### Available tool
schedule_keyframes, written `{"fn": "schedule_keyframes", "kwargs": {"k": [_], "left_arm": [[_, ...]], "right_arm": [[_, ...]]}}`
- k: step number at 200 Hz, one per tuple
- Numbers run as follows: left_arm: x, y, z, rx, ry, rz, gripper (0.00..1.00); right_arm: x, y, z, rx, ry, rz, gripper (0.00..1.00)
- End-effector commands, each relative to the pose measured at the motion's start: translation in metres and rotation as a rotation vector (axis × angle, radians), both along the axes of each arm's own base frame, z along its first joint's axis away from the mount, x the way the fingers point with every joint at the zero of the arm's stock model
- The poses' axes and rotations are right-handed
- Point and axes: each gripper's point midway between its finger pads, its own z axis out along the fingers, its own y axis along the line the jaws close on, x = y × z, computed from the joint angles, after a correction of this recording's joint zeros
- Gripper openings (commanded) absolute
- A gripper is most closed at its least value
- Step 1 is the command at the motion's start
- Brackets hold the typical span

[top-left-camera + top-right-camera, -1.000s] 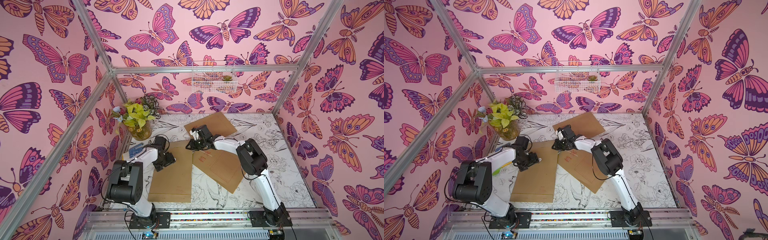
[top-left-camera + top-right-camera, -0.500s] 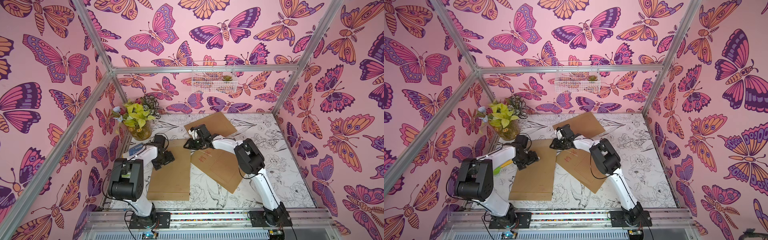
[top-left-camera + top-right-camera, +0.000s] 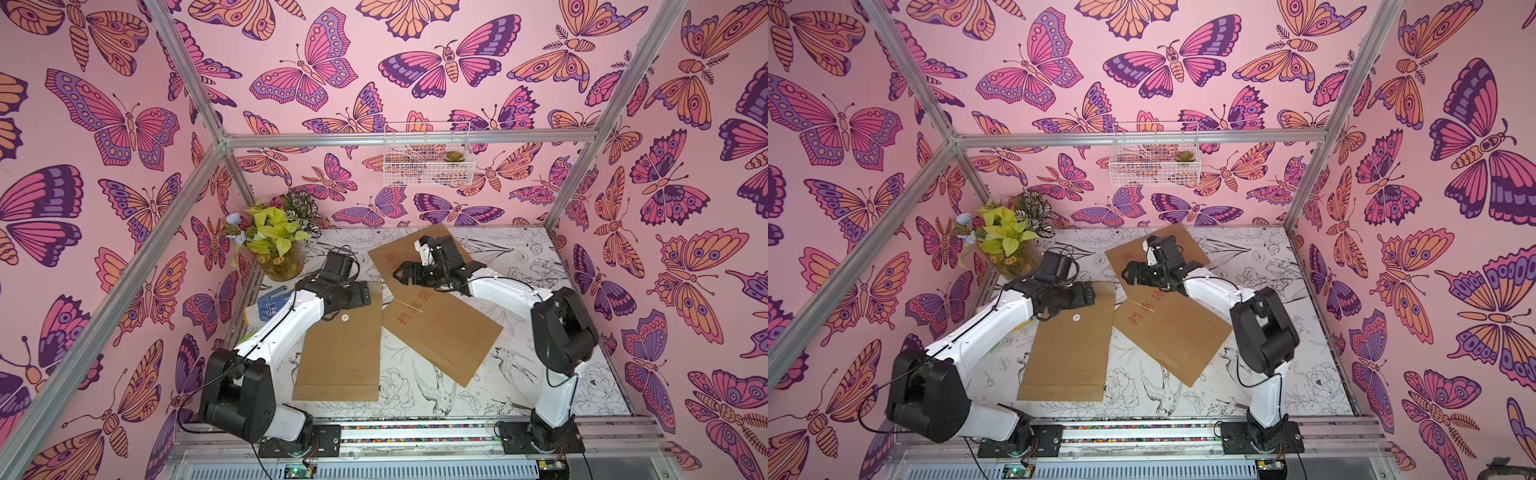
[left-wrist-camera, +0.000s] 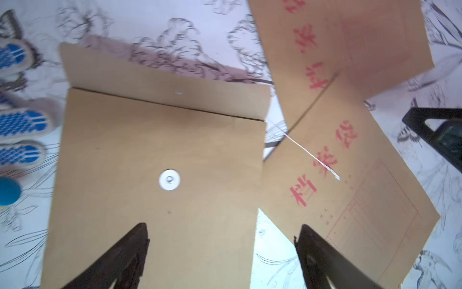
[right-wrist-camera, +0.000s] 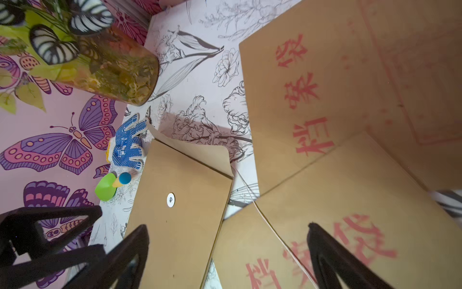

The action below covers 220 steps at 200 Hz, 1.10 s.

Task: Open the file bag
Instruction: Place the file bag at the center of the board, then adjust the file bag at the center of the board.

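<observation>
Left wrist: bag point(image 4: 155, 200) flat on counter point(image 4: 225, 32); flap point(image 4: 165, 92) folded back, clear of disc point(image 4: 169, 180); string point(image 4: 312, 155) unwound, lying loose across 2nd bag point(image 4: 362, 187).
Done: closure undone, flap open, so task looks approx. complete.
To do: maybe spread the mouth; can't tell if needed.
L end effector point(image 4: 222, 226): jaws apart, empty, above bag.
R end effector point(image 5: 227, 225): jaws apart, empty.
Hidden: bag interior; string's anchor end unclear.

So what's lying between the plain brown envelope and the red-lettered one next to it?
A thin white string, running from the plain file bag across the narrow gap onto the red-lettered bag; clearest in the left wrist view.
</observation>
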Motion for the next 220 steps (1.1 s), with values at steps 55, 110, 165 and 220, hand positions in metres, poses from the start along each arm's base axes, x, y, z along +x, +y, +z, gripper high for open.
{"fn": "schedule_keyframes", "kwargs": {"k": [55,110,165,220], "left_arm": [[-0.001,-0.136,-0.057,-0.024,0.077,-0.281,0.78],[0.008,-0.166,-0.083,-0.077,0.126,-0.303,0.47],[0.018,-0.181,-0.102,-0.056,0.148,-0.332,0.37],[0.024,-0.19,-0.113,-0.031,0.191,-0.362,0.37]], "right_arm": [[-0.038,-0.127,-0.046,-0.02,0.164,-0.169,0.72],[0.028,-0.105,-0.047,0.083,0.135,-0.178,0.3],[0.105,-0.083,-0.08,0.04,0.158,-0.234,0.15],[0.125,-0.082,-0.125,-0.066,0.227,-0.28,0.14]]}}
